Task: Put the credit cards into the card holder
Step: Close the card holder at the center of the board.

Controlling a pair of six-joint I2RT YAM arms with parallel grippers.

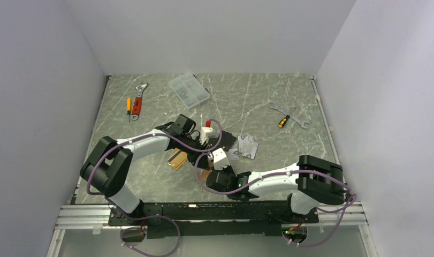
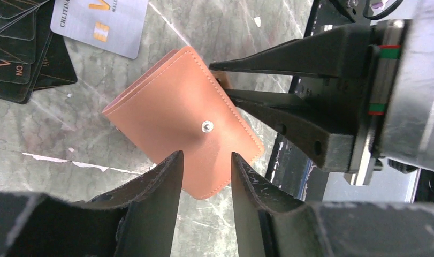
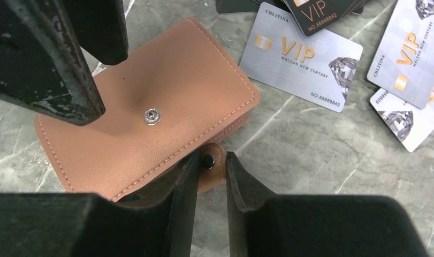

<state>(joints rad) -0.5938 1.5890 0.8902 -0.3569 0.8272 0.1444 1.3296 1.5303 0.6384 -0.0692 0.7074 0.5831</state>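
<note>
Card holder (image 3: 166, 91): one, closed but unsnapped, lying flat on the table (image 3: 311, 155).
Right gripper (image 3: 212, 160): narrow, with its fingers against both edges of the holder's snap tab (image 3: 214, 174), seemingly pinching it.
Left gripper (image 2: 206, 158): part-open over the holder's opposite edge, gripping nothing.
Handling: likely light, soft and bendy, and it may slide on the stone. Pin the body and lift the flap by the tab.
Silver cards (image 3: 300, 59): three, just beside the holder.
Orange-gold card (image 1: 176, 159): one certain, near the holder.
Dark cards (image 3: 321, 13): fanned beyond the holder, count unclear.
</note>
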